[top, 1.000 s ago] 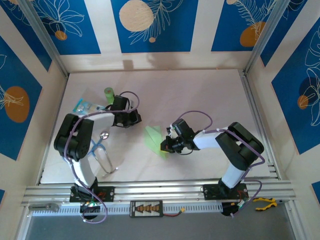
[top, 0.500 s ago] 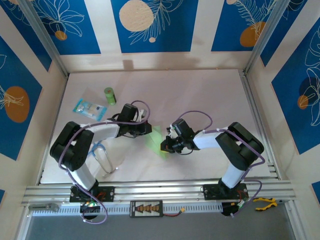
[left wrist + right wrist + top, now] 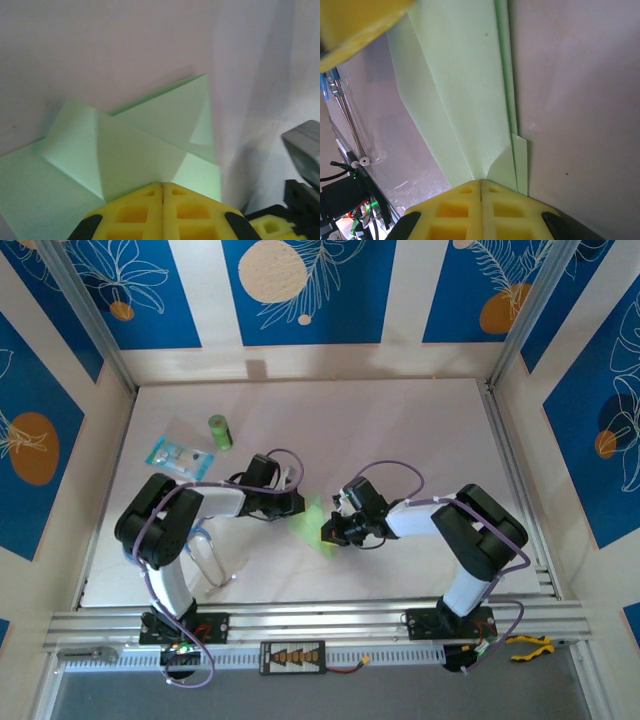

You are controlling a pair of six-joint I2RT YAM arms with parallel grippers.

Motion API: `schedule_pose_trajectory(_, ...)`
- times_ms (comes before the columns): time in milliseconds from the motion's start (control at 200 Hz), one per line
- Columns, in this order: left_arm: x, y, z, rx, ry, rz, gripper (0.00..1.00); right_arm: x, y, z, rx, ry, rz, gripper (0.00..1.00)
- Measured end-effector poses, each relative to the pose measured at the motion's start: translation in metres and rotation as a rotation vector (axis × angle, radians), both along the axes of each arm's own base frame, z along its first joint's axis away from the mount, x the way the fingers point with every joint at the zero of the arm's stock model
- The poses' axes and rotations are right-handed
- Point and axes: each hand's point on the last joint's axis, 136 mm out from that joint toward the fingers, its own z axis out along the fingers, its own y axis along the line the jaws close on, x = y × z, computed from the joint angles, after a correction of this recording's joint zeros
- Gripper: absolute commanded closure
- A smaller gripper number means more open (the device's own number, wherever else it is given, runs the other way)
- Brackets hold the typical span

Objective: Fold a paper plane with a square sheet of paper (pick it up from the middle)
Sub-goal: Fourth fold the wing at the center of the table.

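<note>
White table (image 3: 400,430), blue-panelled walls: folded green paper (image 3: 312,527) at centre.
Left fingers (image 3: 132,217) and right fingers (image 3: 512,215) both closed tight, tips against opposite edges of the paper.

The top external camera looked steeply down from behind the arm bases (image 3: 185,625), taking in the whole table (image 3: 420,430). Both wrist cameras sat very close, facing along their fingers (image 3: 135,215), and all three shared the folded pale-green paper (image 3: 310,520).

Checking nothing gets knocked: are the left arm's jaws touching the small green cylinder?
Apart. Top view shows bare table between the small green cylinder and the left gripper.
</note>
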Motion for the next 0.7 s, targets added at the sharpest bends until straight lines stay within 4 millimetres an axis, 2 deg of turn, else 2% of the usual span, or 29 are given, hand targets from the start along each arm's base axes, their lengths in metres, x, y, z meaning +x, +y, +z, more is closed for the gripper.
schedule_pose_trajectory(455,0.003,-0.003,-0.001,-0.019,-0.021,-0.004,0.97,-0.003,-0.006,0.008,-0.04,0.013,0.006,0.95)
schedule_pose_trajectory(695,0.002,-0.003,-0.001,-0.021,-0.021,-0.007,0.97,0.014,0.015,0.033,0.009,-0.046,0.019,0.95)
